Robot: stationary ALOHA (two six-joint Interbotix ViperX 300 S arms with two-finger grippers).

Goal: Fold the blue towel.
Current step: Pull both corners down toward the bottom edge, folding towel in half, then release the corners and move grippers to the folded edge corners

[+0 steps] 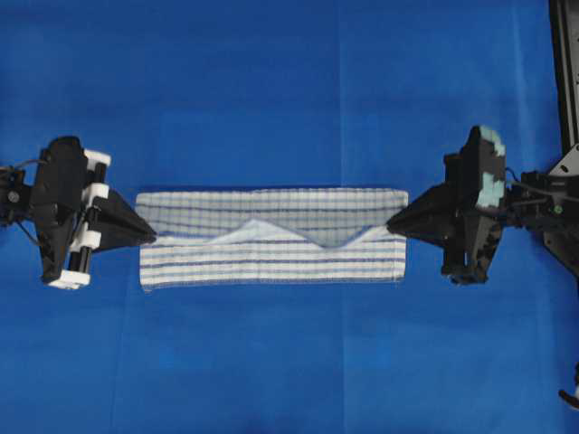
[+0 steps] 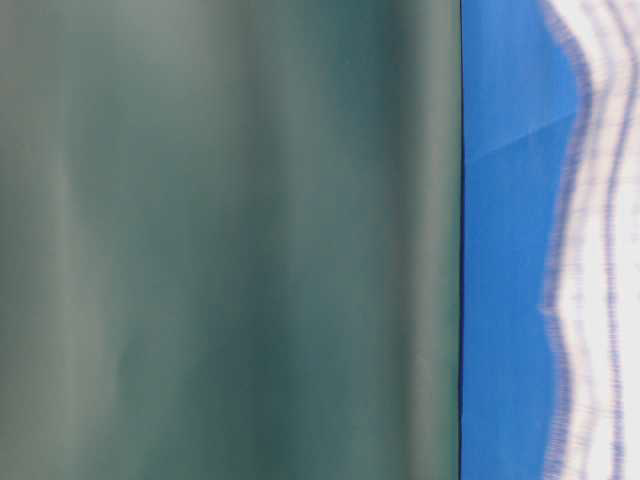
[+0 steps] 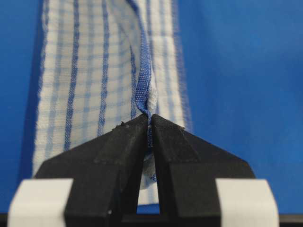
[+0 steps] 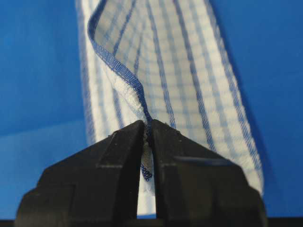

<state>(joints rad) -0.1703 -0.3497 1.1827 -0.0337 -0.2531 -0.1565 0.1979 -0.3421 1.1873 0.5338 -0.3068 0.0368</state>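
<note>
**Jaws pinched on both towel ends — fold in transit**

Jaws, left: pressed together on a hemmed edge of cloth, the dark-blue hem caught between the two black tips. Left gripper [image 1: 149, 238] sits at the left end of the blue towel [image 1: 271, 258], level with its middle line. Wrist view: left gripper [image 3: 150, 124] nipping one folded layer only, lower layers lying free beneath.

Item, centre: blue towel — white weave, thin dark-blue and pale teal stripes — lying as a long narrow band across the middle of the blue table covering [image 1: 271, 90]. One long edge is raised between the two grips; it rises in a small peak near mid-span, with shallow dips either side. Table-level view: blurred, showing only a wavy striped towel edge [image 2: 600, 240] against blue; nothing further legible.

Jaws, right: likewise pressed together on the hem. Right gripper [image 1: 391, 224] at the right end of the towel, slightly farther up the picture than its partner. Wrist view: right gripper [image 4: 147, 127] holding the blue-bound edge, the hem curling away from the tips.

Handling note, as judgement: the lengthwise fold appears to be under way. To land it well, carry both ends at one pace and one height, keep light tension so the dips flatten, lay hem on the opposite hem, release only once the edge rests square.
</note>
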